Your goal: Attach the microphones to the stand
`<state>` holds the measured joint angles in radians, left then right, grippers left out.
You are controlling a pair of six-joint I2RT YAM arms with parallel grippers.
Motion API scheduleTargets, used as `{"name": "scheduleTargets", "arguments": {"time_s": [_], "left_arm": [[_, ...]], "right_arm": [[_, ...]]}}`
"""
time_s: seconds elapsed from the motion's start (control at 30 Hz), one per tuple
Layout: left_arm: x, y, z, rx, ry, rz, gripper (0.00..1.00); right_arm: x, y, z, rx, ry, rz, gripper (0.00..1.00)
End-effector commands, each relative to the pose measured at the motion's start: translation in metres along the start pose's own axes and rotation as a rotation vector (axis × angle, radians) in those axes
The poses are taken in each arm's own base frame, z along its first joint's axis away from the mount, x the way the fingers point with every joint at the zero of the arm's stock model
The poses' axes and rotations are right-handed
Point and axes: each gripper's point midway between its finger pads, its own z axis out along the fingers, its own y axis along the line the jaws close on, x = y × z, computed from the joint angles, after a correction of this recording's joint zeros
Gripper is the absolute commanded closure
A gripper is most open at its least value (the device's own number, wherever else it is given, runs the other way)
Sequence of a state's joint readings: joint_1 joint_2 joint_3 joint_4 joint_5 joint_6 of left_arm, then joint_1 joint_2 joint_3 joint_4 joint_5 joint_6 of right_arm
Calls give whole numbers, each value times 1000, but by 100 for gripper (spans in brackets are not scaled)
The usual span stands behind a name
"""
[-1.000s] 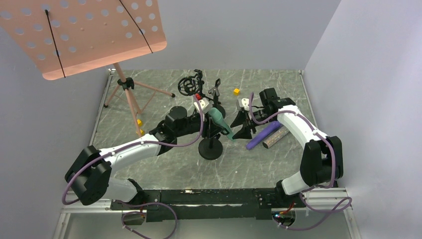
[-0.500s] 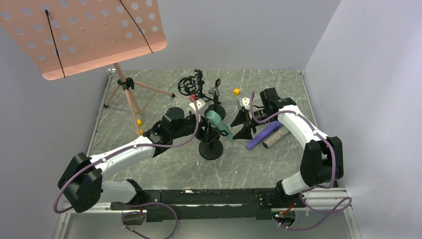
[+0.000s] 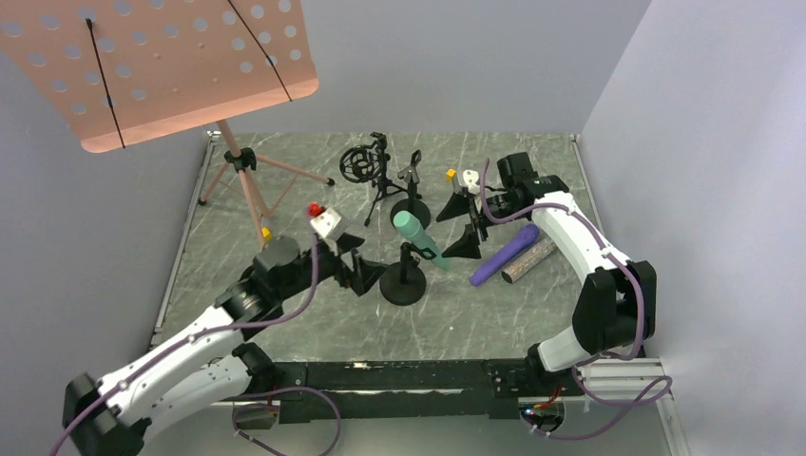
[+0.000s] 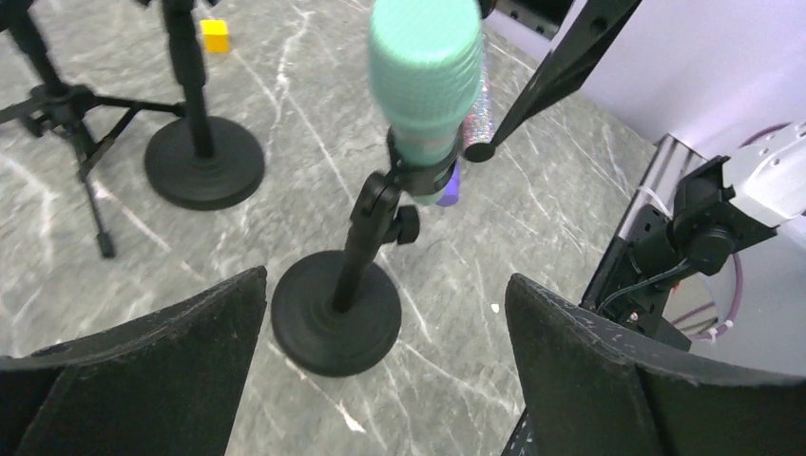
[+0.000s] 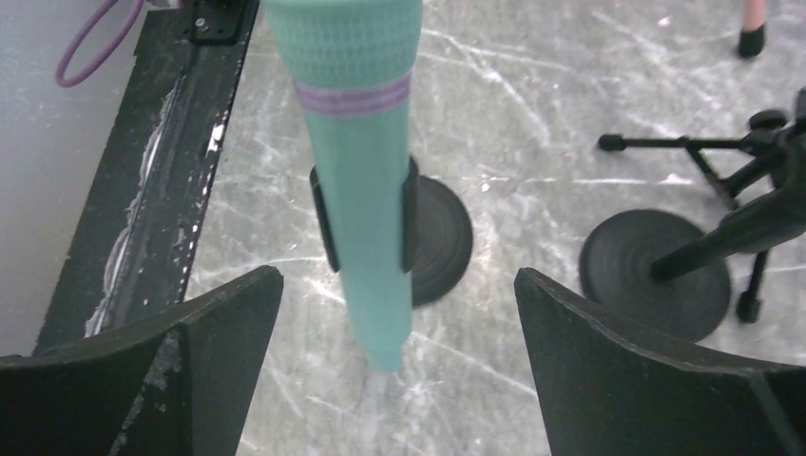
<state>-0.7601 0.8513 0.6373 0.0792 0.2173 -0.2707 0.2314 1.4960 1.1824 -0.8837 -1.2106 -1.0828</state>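
Top external view showed the teal-green microphone (image 3: 415, 231) sitting in the clip (image 4: 419, 175) of the round-based stand (image 3: 403, 284) near the middle of the table (image 3: 314, 318). It was tilted, with its pale head raised and its tail slanting down toward the stand's right. In the right wrist view the clip's black arms wrapped both sides of the microphone's body.

The left gripper (image 3: 356, 269) hung just left of the stand and apart from it. Its fingers (image 4: 162, 370) were spread wide with nothing between them; in the left wrist view the stand's base showed through the gap. The right gripper (image 3: 461, 226) sat to the right of the stand, near the microphone's tail. Its fingers (image 5: 665, 370) were also splayed wide and gripped nothing.

The purple microphone (image 3: 506, 255) lay flat on the table to the right of the stand, past the right gripper. The glittery grey-brown microphone (image 3: 528, 261) lay alongside it on the side away from the stand; whether the two touched could not be told.

Behind the stand stood a second round-based stand (image 3: 411, 211). A tripod stand (image 3: 366, 163) with a ring mount stood behind and to its left, and a yellow cube (image 3: 451, 174) lay behind and to its right. A pink music stand (image 3: 162, 66) rose well away at the far left.
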Motion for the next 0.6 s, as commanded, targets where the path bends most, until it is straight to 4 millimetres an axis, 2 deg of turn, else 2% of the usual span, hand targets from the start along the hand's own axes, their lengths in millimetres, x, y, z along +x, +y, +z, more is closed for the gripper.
{"name": "scheduleTargets", "arguments": {"time_s": [0.0,0.13,0.33,0.43,0.57], "left_arm": [[16,23,-32,-142,-38,-64,1],[38,30,-56,-203,-54,-152,1],[48,29,-75,-206,-102,-233,1],[49,32,-81,-230,-124,-249,1],[53,32,-86,-236,-113,-252,1]], "right_arm": [[-27,-8,6,-30,-37,-51,0],[-26,-8,21,-59,-19,-50,0],[-18,-4,40,-83,13,-41,2],[-16,-2,45,-93,10,-24,8],[-12,-1,50,-96,12,-14,25]]}}
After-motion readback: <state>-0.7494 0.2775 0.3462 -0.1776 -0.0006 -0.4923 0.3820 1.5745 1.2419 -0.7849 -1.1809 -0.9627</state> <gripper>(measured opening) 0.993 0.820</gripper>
